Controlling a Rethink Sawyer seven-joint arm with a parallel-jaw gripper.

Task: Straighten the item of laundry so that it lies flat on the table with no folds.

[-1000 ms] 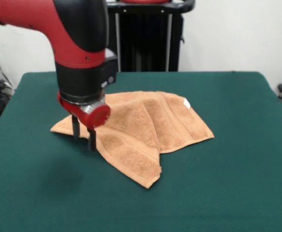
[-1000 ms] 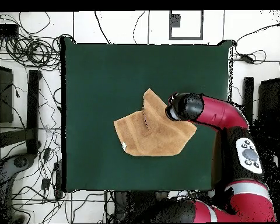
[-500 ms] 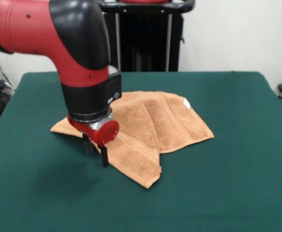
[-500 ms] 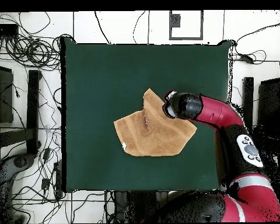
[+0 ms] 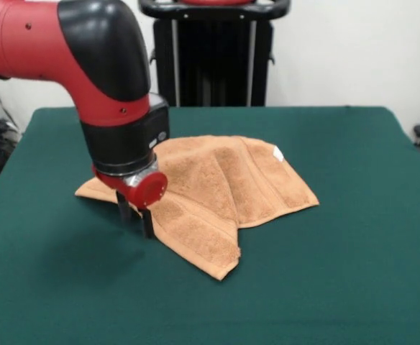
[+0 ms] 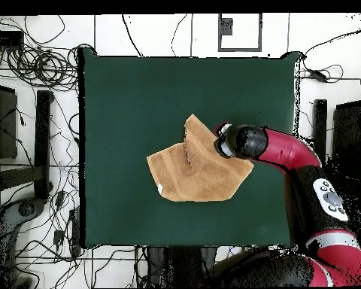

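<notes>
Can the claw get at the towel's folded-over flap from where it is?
Probably yes. The claw is down at the towel's edge, beside the flap, and nothing else lies on the table to block it.

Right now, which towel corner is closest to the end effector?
The flat corner of the towel at the front view's left, just beside the end effector. The tagged corner and the folded front tip lie well away from it.
</notes>
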